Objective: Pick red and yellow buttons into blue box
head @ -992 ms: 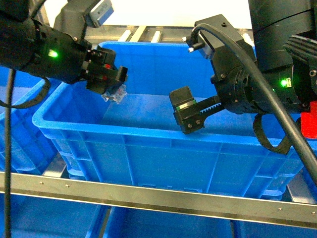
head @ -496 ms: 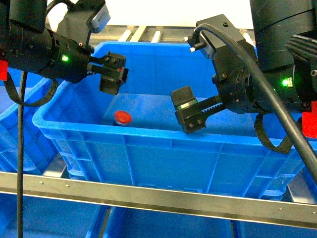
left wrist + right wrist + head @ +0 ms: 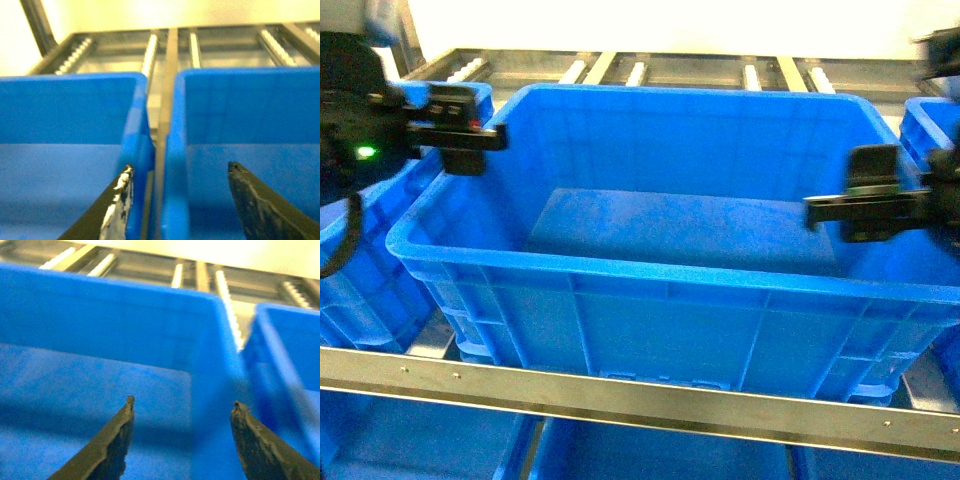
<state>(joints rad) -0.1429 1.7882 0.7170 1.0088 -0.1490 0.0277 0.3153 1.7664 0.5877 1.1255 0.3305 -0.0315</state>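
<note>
The blue box fills the middle of the head view, and its floor shows plain blue. No red or yellow button shows in any view. My left gripper hangs open and holding nothing at the box's left rim. In the left wrist view the left gripper straddles the gap between that box and a neighbouring crate. My right gripper stands open at the box's right side. In the right wrist view the right gripper points over the box's inner right corner, with nothing in it.
Blue crates stand on both sides, one on the left and one on the right. A metal rail crosses in front of the box. Conveyor rollers run behind it. More blue bins lie below the rail.
Both arms have swung outward, the left to the left, the right to the right. The red button seen on the box floor half a second ago no longer shows.
</note>
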